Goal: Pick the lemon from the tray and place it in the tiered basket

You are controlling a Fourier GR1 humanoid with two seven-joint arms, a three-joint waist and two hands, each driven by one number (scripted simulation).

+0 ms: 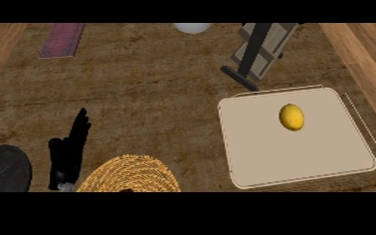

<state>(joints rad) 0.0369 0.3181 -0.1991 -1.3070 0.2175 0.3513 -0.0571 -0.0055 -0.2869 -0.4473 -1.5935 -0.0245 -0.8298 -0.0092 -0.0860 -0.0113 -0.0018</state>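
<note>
Plainly, the yellow oval lemon [291,117] lies on the beige tray [294,164]; left hand [68,152] rests straight-fingered, holding nothing.

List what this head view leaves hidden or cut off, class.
- Right hand: in no view.
- Woven basket: lower part cut by the bottom edge; tiers cannot be told.
- White object: cut by the top edge.
- Dark round object: cut by the left edge, unidentifiable.
- Left hand: wrist cut off below.
</note>
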